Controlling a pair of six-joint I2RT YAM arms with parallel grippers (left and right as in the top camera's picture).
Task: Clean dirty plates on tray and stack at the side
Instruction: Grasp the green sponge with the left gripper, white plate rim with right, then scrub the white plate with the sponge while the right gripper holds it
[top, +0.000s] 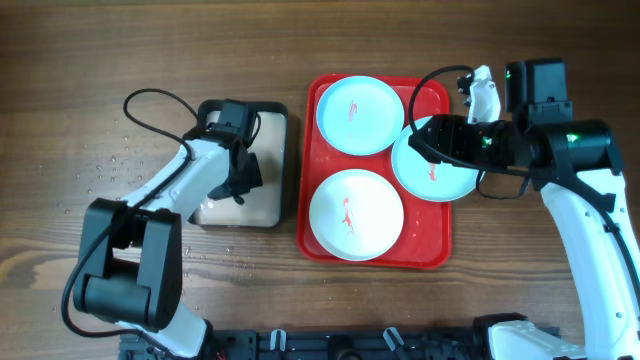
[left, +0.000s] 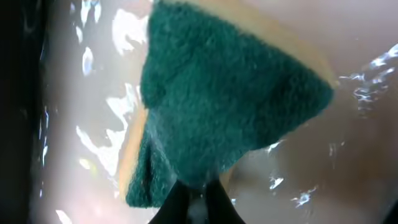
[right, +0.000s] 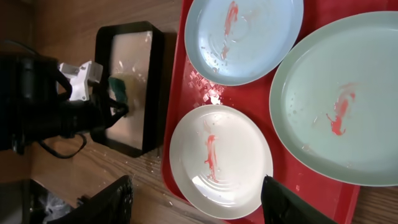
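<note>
The red tray (top: 318, 150) lies in the middle of the wooden counter (top: 60, 60) and holds all three plates, each with a red smear near its centre. A pale blue plate (top: 360, 115) sits at the tray's far end, and a white plate (top: 356, 213) sits at the near end, just beside it. A second pale plate (top: 440, 175) is at the tray's right side. Its edge meets the first plate's, and in the overhead view its outer edge reaches past the tray's right rim. The right gripper (top: 420, 140) hovers over this side of the tray. The right wrist view shows its jaws partly open and holding nothing, with the white plate (right: 221, 158) seen between the two dark fingers (right: 286, 205). To the left of the red tray, close beside it, stands a black-rimmed cream tray (top: 285, 165) with a wet, glistening floor. The left gripper (top: 243, 178) reaches down into it. In the left wrist view its jaws are drawn together on the lower corner of a sponge (left: 230, 93), which is green scouring pad on one face and yellow foam on the other, with the green face turned toward the camera. Water drops (top: 110, 165) speckle the counter to the left of the cream tray.
</note>
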